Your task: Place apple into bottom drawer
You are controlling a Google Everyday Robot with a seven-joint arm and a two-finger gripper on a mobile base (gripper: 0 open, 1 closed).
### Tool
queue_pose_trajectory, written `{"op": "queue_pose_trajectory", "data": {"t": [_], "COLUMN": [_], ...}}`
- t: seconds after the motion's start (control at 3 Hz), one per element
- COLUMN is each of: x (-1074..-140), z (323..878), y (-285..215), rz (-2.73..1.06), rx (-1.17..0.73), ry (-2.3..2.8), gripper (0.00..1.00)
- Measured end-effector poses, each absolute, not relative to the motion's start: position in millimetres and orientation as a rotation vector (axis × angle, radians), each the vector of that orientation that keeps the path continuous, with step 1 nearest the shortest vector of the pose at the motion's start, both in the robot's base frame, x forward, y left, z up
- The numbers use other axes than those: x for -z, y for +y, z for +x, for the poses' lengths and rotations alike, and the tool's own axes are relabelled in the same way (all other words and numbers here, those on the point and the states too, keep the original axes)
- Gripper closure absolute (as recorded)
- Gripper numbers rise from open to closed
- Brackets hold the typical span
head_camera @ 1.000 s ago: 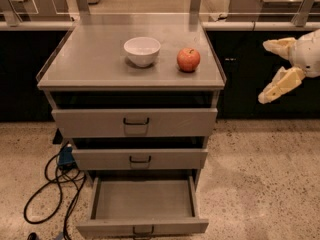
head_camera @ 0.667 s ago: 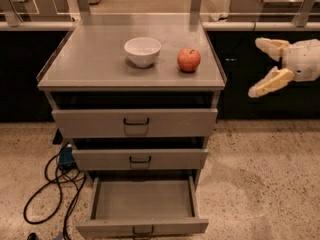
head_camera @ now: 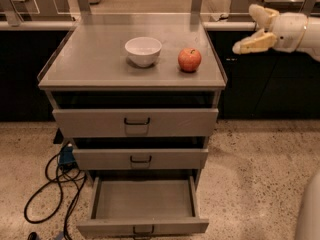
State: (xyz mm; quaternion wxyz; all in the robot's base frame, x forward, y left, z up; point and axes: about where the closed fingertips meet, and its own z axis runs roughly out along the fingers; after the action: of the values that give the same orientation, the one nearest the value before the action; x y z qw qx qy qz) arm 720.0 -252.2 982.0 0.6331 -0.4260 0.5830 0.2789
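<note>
Now, gripper (head_camera: 252,30): hangs right of the cabinet top (head_camera: 95,66), fingers apart, holding nothing;
apple (head_camera: 189,59): left of gripper, slightly lower, beside white bowl (head_camera: 143,50);
bottom drawer (head_camera: 142,204): pulled open, well below-left of gripper.

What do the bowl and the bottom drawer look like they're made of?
The white bowl: likely glazed ceramic, smooth sheen. The bottom drawer: likely brushed metal, flat matte grey. The gripper, jaws open, hovers right of the apple.
</note>
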Motion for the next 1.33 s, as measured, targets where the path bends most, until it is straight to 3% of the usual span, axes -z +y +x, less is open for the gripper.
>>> {"op": "queue_pose_trajectory", "data": {"t": [0.67,1.33], "x": [-983.2,-994.1], "z": [731.6,759.6], "y": [-247.3,-184.5], "rz": [-1.017,-1.214], "rx": [-0.597,-0.456], "ry": [1.364,1.404], "gripper": [0.0,0.0]}}
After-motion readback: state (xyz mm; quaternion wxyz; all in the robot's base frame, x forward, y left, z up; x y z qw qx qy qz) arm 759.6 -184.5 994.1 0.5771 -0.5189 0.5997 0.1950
